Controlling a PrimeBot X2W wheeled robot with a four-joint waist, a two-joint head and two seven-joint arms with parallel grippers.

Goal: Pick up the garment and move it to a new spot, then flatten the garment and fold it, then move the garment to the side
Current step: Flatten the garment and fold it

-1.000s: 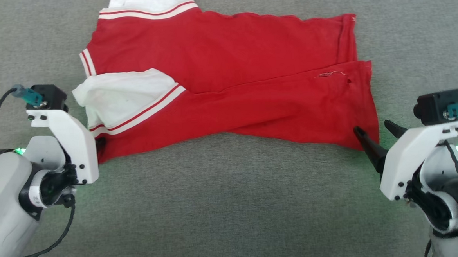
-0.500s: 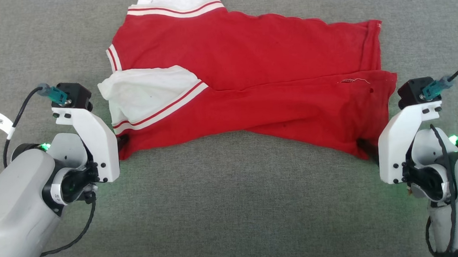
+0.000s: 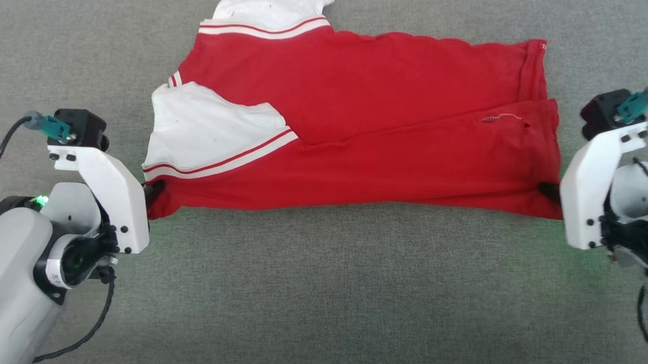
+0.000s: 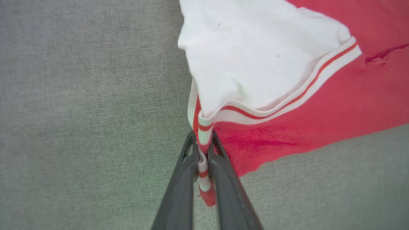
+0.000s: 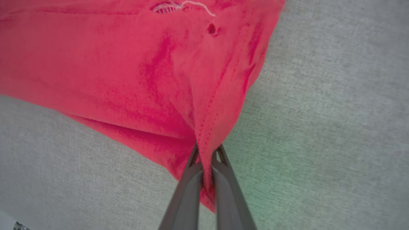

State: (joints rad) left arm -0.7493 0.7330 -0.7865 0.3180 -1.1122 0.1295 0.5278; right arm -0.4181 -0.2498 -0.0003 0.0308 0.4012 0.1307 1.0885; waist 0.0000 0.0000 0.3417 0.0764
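Observation:
The garment (image 3: 365, 113) is a red T-shirt with white sleeves and striped trim, lying lengthwise across the grey surface with its near edge pulled straight between both arms. My left gripper (image 3: 155, 192) is shut on the striped collar corner (image 4: 204, 143) at the near left end. At the near right end, my right gripper (image 3: 549, 192) is shut on the red hem corner (image 5: 207, 153). One white sleeve (image 3: 210, 127) lies folded over the red body, another (image 3: 270, 4) pokes out at the far edge. The numerals are hidden.
Grey fabric surface (image 3: 330, 292) spreads all around the garment, with open room in front of it and on both sides. A small hole and a loose white thread (image 3: 501, 118) mark the red cloth near the hem.
My right gripper went from open beside the hem corner to shut on it. Both grippers have pulled the near edge taut and straight. The head camera has shifted too.

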